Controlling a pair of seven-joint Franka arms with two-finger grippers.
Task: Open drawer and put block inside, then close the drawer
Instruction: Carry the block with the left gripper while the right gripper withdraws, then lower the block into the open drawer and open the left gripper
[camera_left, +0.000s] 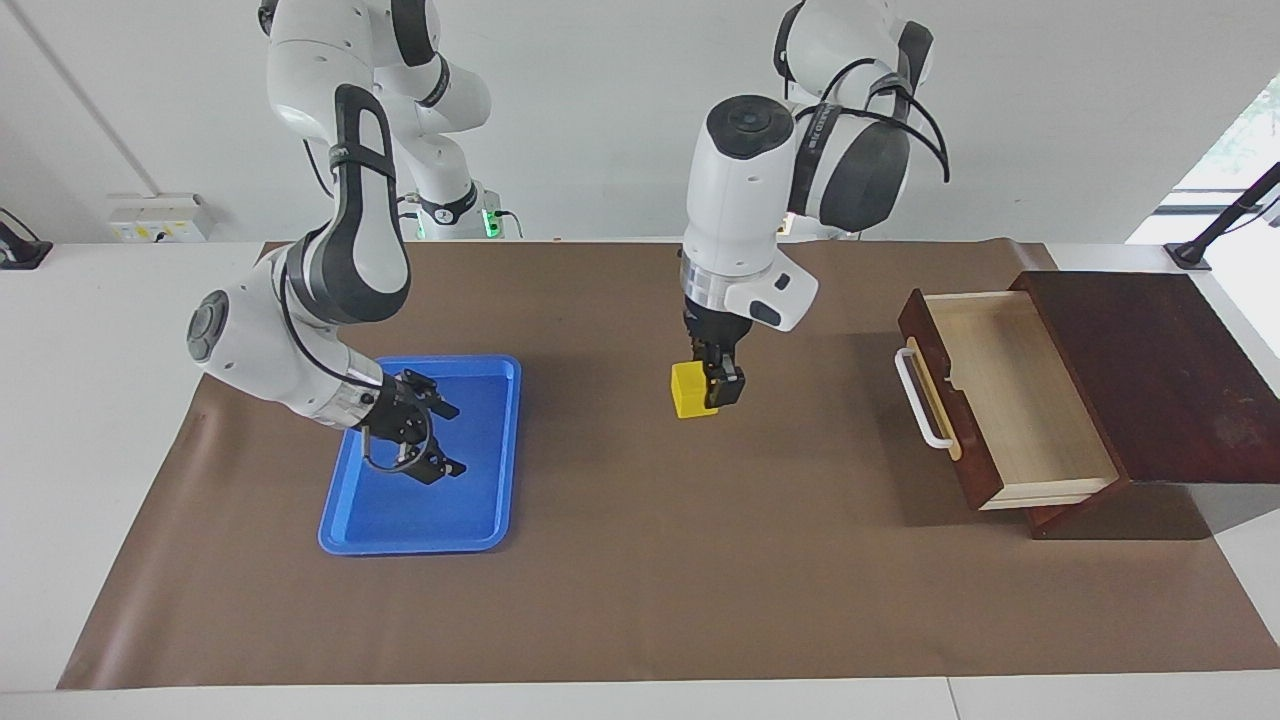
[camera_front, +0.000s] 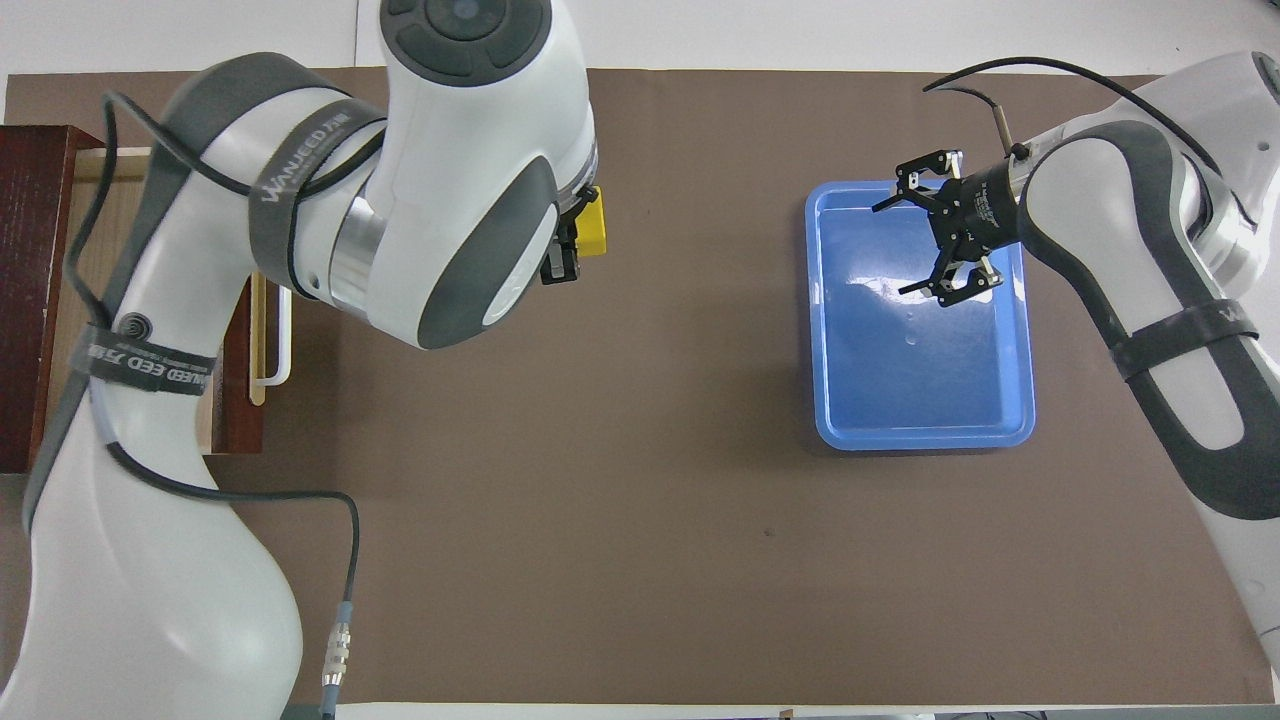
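Note:
The yellow block (camera_left: 690, 391) (camera_front: 594, 222) hangs in the air over the brown mat, between the tray and the drawer. My left gripper (camera_left: 706, 389) (camera_front: 580, 236) points straight down and is shut on it. The drawer (camera_left: 1012, 398) stands pulled out of its dark wooden box (camera_left: 1160, 370) at the left arm's end of the table, its pale inside bare and its white handle (camera_left: 921, 398) facing the mat. In the overhead view my left arm hides most of the drawer (camera_front: 76, 215). My right gripper (camera_left: 447, 438) (camera_front: 894, 248) hovers open over the blue tray, holding nothing.
A flat blue tray (camera_left: 345, 520) (camera_front: 920, 435) lies on the mat toward the right arm's end, with nothing in it. The brown mat (camera_left: 700, 580) covers most of the white table.

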